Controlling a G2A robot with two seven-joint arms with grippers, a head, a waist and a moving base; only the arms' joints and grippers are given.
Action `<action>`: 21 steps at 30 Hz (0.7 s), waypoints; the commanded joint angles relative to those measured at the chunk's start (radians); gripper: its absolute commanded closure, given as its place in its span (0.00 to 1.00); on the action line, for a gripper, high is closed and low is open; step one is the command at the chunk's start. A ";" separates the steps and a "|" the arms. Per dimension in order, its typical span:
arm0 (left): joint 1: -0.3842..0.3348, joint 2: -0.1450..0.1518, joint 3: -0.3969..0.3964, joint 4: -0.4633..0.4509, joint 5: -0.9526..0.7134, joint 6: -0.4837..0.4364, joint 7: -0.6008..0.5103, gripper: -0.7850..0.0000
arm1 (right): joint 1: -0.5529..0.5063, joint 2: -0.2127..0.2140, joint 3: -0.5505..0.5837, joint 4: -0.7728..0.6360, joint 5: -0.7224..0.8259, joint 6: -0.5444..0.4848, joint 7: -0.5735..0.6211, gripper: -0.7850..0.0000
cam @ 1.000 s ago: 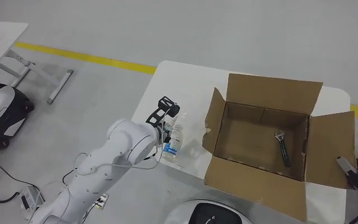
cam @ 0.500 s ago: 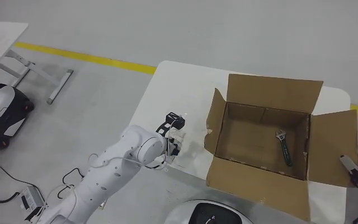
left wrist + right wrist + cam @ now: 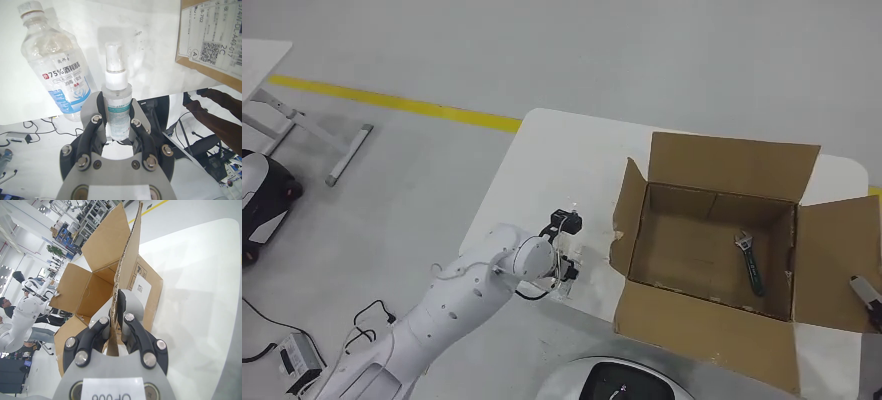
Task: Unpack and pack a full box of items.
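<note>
The left gripper point(image 3: 116, 103) clamps a teal-labelled spray bottle point(image 3: 115, 77) at the table point(image 3: 151, 22) edge, just beside a bigger blue-labelled bottle point(image 3: 58, 70) and near the white sticker point(image 3: 211, 34) on the box point(image 3: 692, 315), while the right gripper point(image 3: 118, 303) pinches a box flap point(image 3: 130, 247), a wrench point(image 3: 747, 263) inside.

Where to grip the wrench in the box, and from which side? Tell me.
Grip the wrench at mid-handle, from straight above through the open top of the box. It lies flat on the box floor, walls all round, so no side approach; close across the slim handle, not the wider head.
</note>
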 commanded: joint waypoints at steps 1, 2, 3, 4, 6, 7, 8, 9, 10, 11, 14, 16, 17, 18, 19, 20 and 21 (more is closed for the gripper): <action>-0.016 -0.009 0.006 0.032 -0.053 0.017 0.014 1.00 | 0.001 0.001 -0.001 0.001 0.002 0.001 0.003 0.99; -0.024 -0.011 0.013 0.043 -0.049 0.015 0.019 1.00 | 0.002 0.001 -0.001 0.001 0.003 0.001 0.004 0.98; -0.033 -0.012 0.026 0.054 -0.020 0.015 0.020 1.00 | 0.003 0.002 -0.001 0.002 0.003 0.001 0.005 0.98; -0.040 -0.015 0.039 0.062 -0.007 0.016 0.020 1.00 | 0.003 0.002 -0.001 0.002 0.002 0.002 0.006 0.98; -0.052 -0.021 0.053 0.082 -0.013 0.022 0.026 1.00 | 0.005 0.003 -0.002 0.002 0.002 0.003 0.006 0.98; -0.060 -0.023 0.065 0.092 0.005 0.023 0.026 1.00 | 0.006 0.004 -0.002 0.002 0.002 0.004 0.006 0.98; -0.065 -0.027 0.076 0.100 0.010 0.029 0.025 1.00 | 0.007 0.004 -0.003 0.001 0.002 0.004 0.007 0.98; -0.070 -0.030 0.083 0.107 0.000 0.037 0.023 1.00 | 0.008 0.004 -0.004 0.000 0.000 0.003 0.007 0.98; -0.078 -0.033 0.092 0.116 0.011 0.038 0.025 1.00 | 0.009 0.005 -0.005 0.000 -0.001 0.004 0.007 0.98; -0.084 -0.035 0.103 0.124 0.032 0.040 0.027 1.00 | 0.009 0.005 -0.005 -0.001 -0.001 0.004 0.007 0.98; -0.099 -0.045 0.129 0.144 0.049 0.056 0.030 1.00 | 0.010 0.006 -0.007 -0.002 -0.003 0.005 0.008 0.98; -0.108 -0.052 0.141 0.164 0.043 0.067 0.033 1.00 | 0.011 0.007 -0.007 -0.002 -0.005 0.005 0.009 0.96; -0.115 -0.055 0.145 0.176 0.038 0.067 0.038 1.00 | 0.011 0.008 -0.007 -0.002 -0.007 0.005 0.010 0.97; -0.122 -0.058 0.154 0.187 0.049 0.066 0.042 1.00 | 0.011 0.008 -0.008 -0.002 -0.007 0.005 0.009 0.96; -0.129 -0.061 0.163 0.194 0.059 0.066 0.046 1.00 | 0.011 0.008 -0.008 -0.001 -0.009 0.006 0.009 0.96; -0.136 -0.065 0.171 0.204 0.069 0.067 0.049 1.00 | 0.011 0.009 -0.009 -0.001 -0.009 0.007 0.010 0.96; -0.142 -0.068 0.179 0.213 0.072 0.067 0.052 1.00 | 0.012 0.009 -0.009 -0.001 -0.010 0.007 0.010 0.96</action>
